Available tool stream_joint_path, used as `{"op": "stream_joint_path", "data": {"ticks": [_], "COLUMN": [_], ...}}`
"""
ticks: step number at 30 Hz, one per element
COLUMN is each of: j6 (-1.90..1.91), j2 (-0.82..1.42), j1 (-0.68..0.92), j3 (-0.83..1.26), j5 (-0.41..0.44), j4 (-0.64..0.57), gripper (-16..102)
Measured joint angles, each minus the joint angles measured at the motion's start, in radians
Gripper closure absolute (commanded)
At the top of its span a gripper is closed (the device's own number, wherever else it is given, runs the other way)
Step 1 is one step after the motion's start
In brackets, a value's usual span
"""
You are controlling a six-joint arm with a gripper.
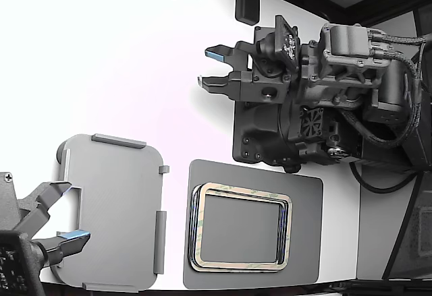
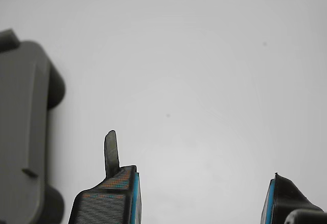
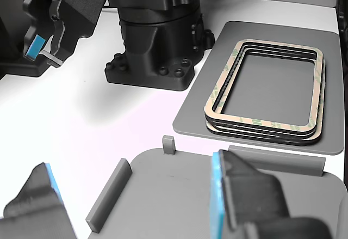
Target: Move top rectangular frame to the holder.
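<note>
Tan top rectangular frame [image 1: 241, 227] well apart from end effector [image 1: 209, 67]

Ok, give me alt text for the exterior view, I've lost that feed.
A stack of tan rectangular frames lies on a dark grey mat, beside an empty light grey holder. An open gripper hovers above the white table, holding nothing.

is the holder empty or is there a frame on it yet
Empty. The holder shows only bare grey plate, and the frames are stacked on the dark mat.
</note>
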Motion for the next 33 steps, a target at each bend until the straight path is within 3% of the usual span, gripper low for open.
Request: {"op": "stream_joint_path", "data": {"ticks": [23, 33], "j6": [-0.025, -0.008], "j2": [0.0, -0.104], "j1": [0.0, 0.141], "j3": [0.0, -0.138], "j5": [-0.037, 0.132], "j4": [0.0, 0.0], "gripper": [-14, -14]}}
